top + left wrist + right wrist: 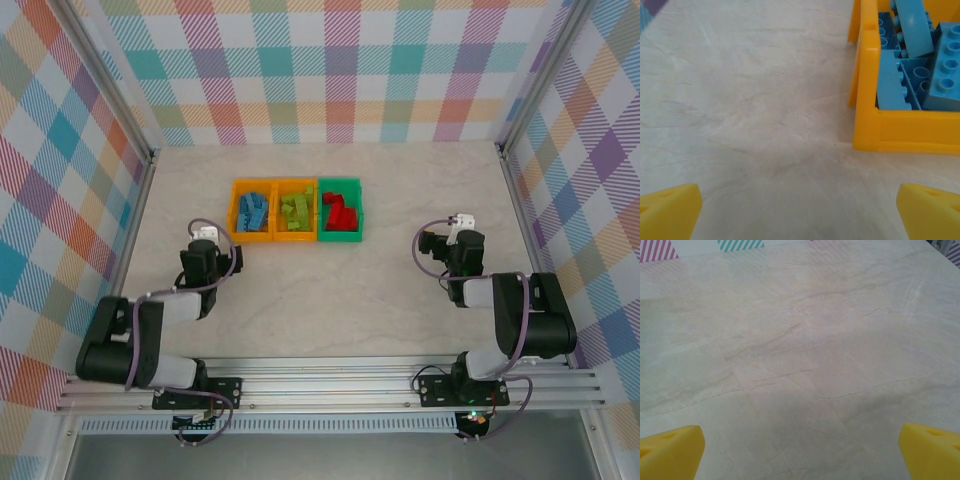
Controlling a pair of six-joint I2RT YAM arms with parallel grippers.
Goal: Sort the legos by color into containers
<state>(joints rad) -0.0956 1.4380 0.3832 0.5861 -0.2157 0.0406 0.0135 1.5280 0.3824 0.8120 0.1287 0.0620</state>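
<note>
Near edge of the pale marble-look table [330, 300]: both arm bases are bolted to it, left arm on the left side, right arm on the right.

Left claw [206, 236] hangs over bare table on the left side, about mid-depth. It is just short of the near left corner of the row of bins. In the left wrist view its yellow fingertips [670, 212] are spread wide, with nothing between them.

Right claw [456, 226] is toward the right edge at similar depth, well apart from the bins. Its fingers are spread too, over bare table.

Farther back, a little left of centre in the far half, three open-top plastic bins sit joined side by side:
- Left orange bin [253, 239] holds the blue plastic bricks [253, 208], piled loosely, some studs-up and some tilted.
- Middle orange bin [296, 239] holds the lime green plastic bricks [295, 208].
- Green bin [341, 239], on the right end, holds the red plastic bricks [340, 213].

Plaid-pattern walls [340, 70] stand along the far, left and right edges.
</note>
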